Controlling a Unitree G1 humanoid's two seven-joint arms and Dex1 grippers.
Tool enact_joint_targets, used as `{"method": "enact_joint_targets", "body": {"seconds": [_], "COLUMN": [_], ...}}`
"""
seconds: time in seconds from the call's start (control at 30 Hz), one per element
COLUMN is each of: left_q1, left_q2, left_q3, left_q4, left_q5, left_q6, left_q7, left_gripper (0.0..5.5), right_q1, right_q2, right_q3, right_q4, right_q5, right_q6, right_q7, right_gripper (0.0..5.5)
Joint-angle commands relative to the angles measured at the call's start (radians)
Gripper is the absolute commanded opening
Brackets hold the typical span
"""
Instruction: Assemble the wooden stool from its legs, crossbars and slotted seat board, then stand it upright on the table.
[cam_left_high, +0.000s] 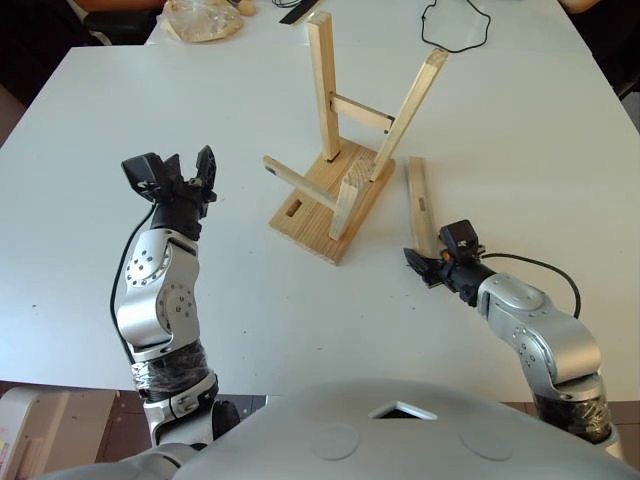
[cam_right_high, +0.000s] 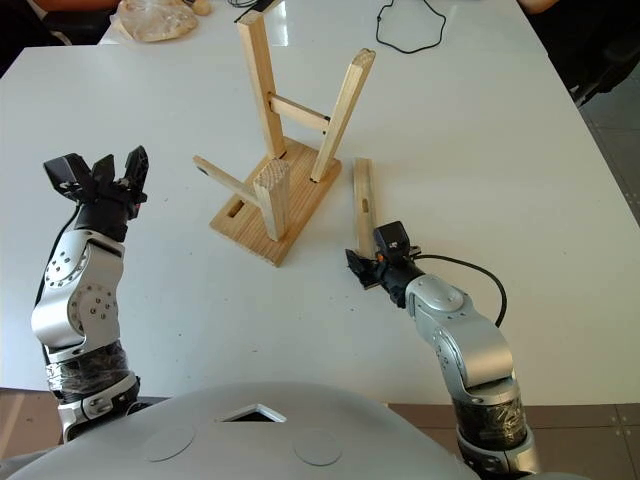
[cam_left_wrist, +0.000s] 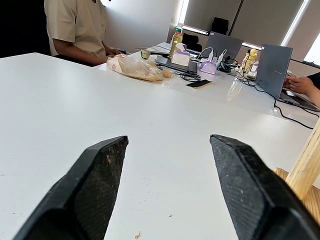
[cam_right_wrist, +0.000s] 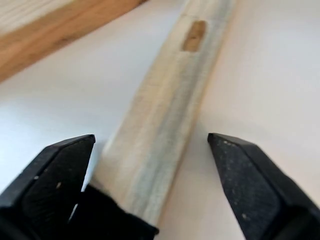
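In the middle of the frame the slotted seat board (cam_left_high: 318, 228) lies flat on the white bench (cam_left_high: 150, 100) with three legs standing up from it, the two rear ones joined by a crossbar (cam_left_high: 360, 112). Just right of it a loose leg (cam_left_high: 417, 195) lies flat. The right hand (cam_left_high: 424, 266), fingers spread, straddles its near end. At left, the left hand (cam_left_high: 180, 166) hangs spread and empty.

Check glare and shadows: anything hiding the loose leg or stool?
Left eye view: even light, faint shadows under stool and loose leg, nothing hidden. Left wrist view: bright glare on the far table. Right wrist view: soft shadow beside the leg, its slot plain.
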Motion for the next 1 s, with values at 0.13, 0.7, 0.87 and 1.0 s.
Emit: {"method": "enact_joint_targets", "body": {"seconds": [0.13, 0.7, 0.87, 1.0], "left_q1": [-0.006, -0.595, -0.655, -0.655], "left_q2": [-0.006, 0.135, 0.165, 0.223], "left_q3": [0.001, 0.178, 0.111, 0.072], "left_q4": [-0.043, 0.039, 0.047, 0.031], "left_q5": [-0.035, -1.052, -1.304, -1.417], "left_q6": [0.002, 0.249, 0.283, 0.310], "left_q7": [0.030, 0.188, 0.107, 0.059], "left_gripper": [3.05, 3.23, 3.85, 3.87], "right_q1": [0.018, -0.765, -0.832, -0.840], "right_q2": [-0.026, 0.149, 0.039, -0.068], "right_q3": [-0.031, -0.627, -0.484, -0.446], "right_q4": [0.099, 0.497, 0.309, 0.293], "right_q5": [-0.064, 0.504, 0.819, 0.944], "right_q6": [-0.069, -0.199, -0.046, 0.042], "right_q7": [-0.020, 0.019, 0.398, 0.564], "right_gripper": [3.21, 2.07, 2.07, 2.07]}}
